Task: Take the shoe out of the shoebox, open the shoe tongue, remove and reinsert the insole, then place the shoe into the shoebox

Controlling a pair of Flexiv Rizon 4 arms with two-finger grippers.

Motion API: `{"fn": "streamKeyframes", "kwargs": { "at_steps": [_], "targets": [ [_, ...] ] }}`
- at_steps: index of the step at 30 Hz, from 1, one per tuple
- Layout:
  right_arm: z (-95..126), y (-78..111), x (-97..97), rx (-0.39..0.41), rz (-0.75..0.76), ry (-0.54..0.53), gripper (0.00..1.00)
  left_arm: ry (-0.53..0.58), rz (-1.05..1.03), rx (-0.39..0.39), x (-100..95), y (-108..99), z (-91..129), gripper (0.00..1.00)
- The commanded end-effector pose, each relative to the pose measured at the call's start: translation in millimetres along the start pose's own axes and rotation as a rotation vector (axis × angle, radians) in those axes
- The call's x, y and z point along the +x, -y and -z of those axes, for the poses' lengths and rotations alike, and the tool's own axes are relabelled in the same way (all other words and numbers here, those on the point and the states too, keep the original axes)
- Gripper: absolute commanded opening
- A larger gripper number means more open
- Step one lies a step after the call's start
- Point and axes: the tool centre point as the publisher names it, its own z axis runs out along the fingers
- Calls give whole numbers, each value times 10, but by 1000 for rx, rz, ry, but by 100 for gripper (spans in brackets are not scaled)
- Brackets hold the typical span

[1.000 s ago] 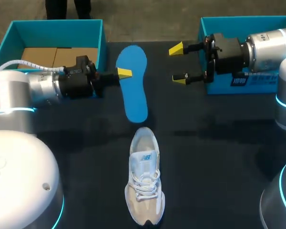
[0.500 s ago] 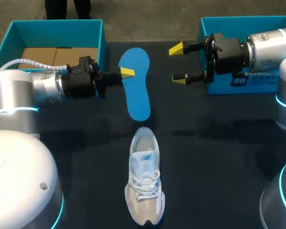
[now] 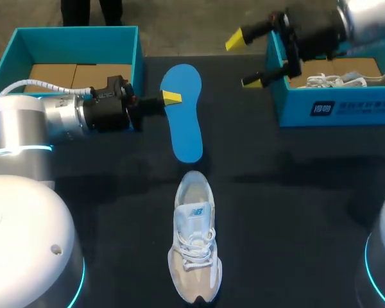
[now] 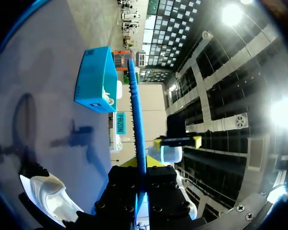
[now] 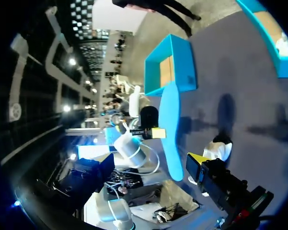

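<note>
Seen from above, with 12 o'clock as the far edge of the dark table. A blue insole is held above the table just beyond its centre, flat face up. Its long axis runs from 12 to 6 o'clock, leaning slightly toward 5; the broad forefoot end lies at 12 and the narrower heel end at 6.

The left gripper comes in from 9 o'clock and is clamped on the insole's left edge, about midway along. From the left wrist, the insole appears edge-on as a thin blue strip pinched between the two fingers.

A white sneaker rests on the table at 6 o'clock from the insole, close to its heel end but not touching. The sneaker's long axis also runs from 12 to 6; the heel opening faces 12 and the toe points to 6.

The right gripper hangs at about 1 o'clock, its fingers spread apart and holding nothing, beside the left wall of the right shoebox. This teal box contains a second white shoe. The left shoebox, at 10 o'clock, shows cardboard inside.
</note>
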Motion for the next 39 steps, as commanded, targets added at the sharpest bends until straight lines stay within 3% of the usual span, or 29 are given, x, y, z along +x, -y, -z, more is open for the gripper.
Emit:
{"fn": "streamKeyframes", "kwargs": {
  "at_steps": [1, 9, 18, 29, 39],
  "targets": [
    [-45, -51, 291, 40, -40, 427, 100, 3, 1, -2, 5, -5, 9, 0],
    [-186, 3, 553, -9, -86, 674, 100, 3, 1, -2, 5, -5, 9, 0],
    [-340, 77, 805, -90, -89, 870, 100, 3, 1, -2, 5, -5, 9, 0],
    [-592, 72, 944, -76, -50, 982, 100, 3, 1, -2, 5, -5, 9, 0],
    [-805, 166, 960, -119, -18, 1054, 100, 3, 1, -2, 5, -5, 9, 0]
  ]
}}
